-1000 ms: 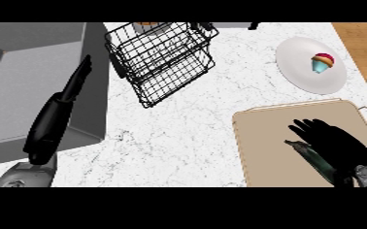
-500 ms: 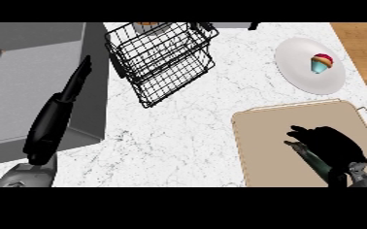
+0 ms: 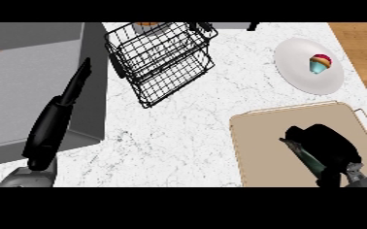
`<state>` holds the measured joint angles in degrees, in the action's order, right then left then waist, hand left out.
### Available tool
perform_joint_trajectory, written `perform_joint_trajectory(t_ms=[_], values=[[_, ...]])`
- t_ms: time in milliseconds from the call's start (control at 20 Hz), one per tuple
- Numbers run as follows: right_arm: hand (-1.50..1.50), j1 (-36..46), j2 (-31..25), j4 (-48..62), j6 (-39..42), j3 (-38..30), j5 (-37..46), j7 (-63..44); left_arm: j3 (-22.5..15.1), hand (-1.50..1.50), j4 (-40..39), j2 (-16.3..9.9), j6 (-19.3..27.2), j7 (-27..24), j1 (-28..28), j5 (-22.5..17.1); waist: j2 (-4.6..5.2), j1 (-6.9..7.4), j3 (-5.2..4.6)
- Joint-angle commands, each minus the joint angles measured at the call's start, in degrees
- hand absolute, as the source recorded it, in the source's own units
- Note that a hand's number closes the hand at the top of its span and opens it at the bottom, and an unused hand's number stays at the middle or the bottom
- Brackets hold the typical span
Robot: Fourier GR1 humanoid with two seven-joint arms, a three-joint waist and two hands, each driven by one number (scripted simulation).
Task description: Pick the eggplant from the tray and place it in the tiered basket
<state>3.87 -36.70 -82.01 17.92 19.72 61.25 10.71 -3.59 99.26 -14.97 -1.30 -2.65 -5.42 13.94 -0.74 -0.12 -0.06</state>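
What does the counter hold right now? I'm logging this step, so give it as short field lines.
tray: beige flat tray, lower right
right hand: black right hand curled over the tray, partly hiding the eggplant
basket: black wire tiered basket, upper middle
plate: white plate with a colourful small item
left hand: black left hand open, resting at left

Right hand (image 3: 326,143) at lower right, fingers curled down into a closed grasp, grey forearm entering from the bottom edge. Left hand (image 3: 61,114) at left, fingers straight, pointing up-view, resting.
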Motion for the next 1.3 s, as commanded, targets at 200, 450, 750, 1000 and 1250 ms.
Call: perform_joint_trajectory(t_ms=[200, 450, 750, 1000, 1250], values=[[1.50, -1.9, 4.8, -10.1, 0.9, -5.4, -1.6, -9.1, 0.6, 0.00, -2.8, 1.4, 0.7, -0.2, 3.2, 1.0, 0.52, -0.70, -0.03], [1.50, -8.2, 14.3, -8.3, -7.5, -19.0, -0.8, -33.9, 4.4, 0.00, -1.7, -0.8, 1.2, 2.2, 4.4, 0.4, -1.51, -9.32, -0.32], [1.50, -11.9, 28.3, -24.3, -14.6, -17.8, 4.5, -53.1, 3.7, 0.00, 0.7, -0.2, 1.0, 2.9, 6.4, 0.5, -1.33, -7.18, -0.42], [1.50, -8.5, 36.4, -39.8, -17.3, -8.4, 9.1, -65.7, 3.2, 0.00, 1.1, -1.1, -0.9, 1.1, 5.7, -0.4, -0.60, -3.22, -0.41], [1.50, -2.1, 36.6, -50.0, -6.3, 5.9, 24.4, -76.6, 2.2, 0.00, 0.9, 0.0, -1.7, 2.8, 2.6, -1.3, 0.02, -0.79, -0.39]])
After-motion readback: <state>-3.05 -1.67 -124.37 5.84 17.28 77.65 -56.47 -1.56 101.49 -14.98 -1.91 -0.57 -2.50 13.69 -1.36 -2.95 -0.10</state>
